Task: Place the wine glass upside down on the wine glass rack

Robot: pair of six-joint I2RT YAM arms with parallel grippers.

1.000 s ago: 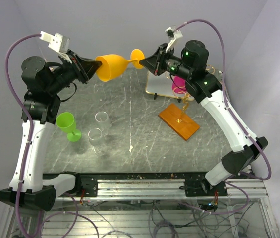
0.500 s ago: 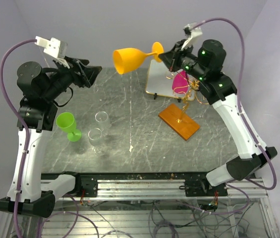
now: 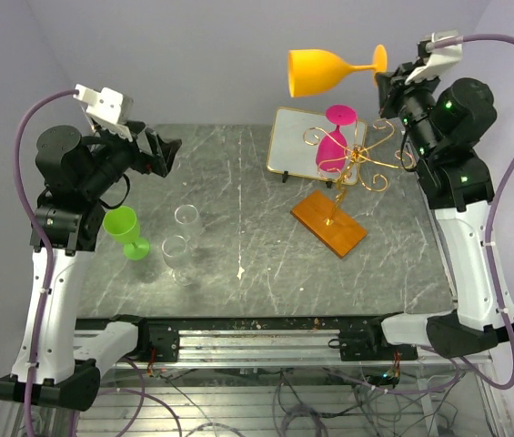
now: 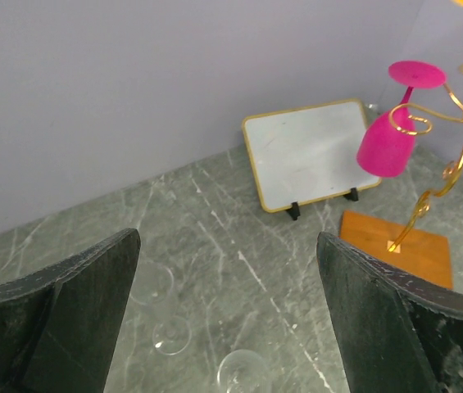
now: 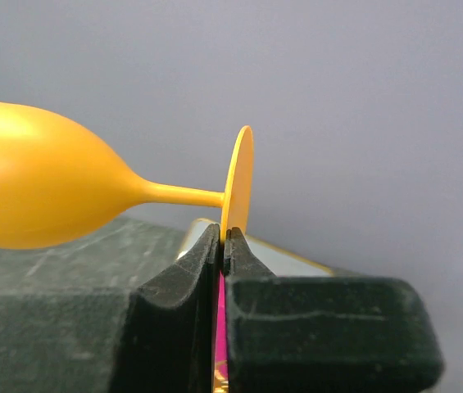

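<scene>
An orange wine glass (image 3: 320,71) (image 5: 34,196) lies level in the air, high above the back of the table, bowl pointing left. My right gripper (image 3: 386,80) (image 5: 224,239) is shut on the rim of its foot. Below and right of the bowl stands the wine glass rack (image 3: 352,164) (image 4: 452,155), gold scrolled wire on an orange-brown wooden base (image 3: 329,223). A pink glass (image 3: 331,146) (image 4: 387,143) hangs upside down on it. My left gripper (image 3: 167,153) (image 4: 227,254) is open and empty over the table's left side, far from the orange glass.
A gold-framed mirror panel (image 3: 293,150) (image 4: 309,151) stands behind the rack. A green glass (image 3: 125,228) and two clear glasses (image 3: 186,223) (image 3: 176,255) stand on the left half of the grey marble table (image 3: 257,264).
My left gripper let go of the orange bowl, opened wide and drew back left. My right gripper carried the glass by its foot up and to the right, over the rack.
</scene>
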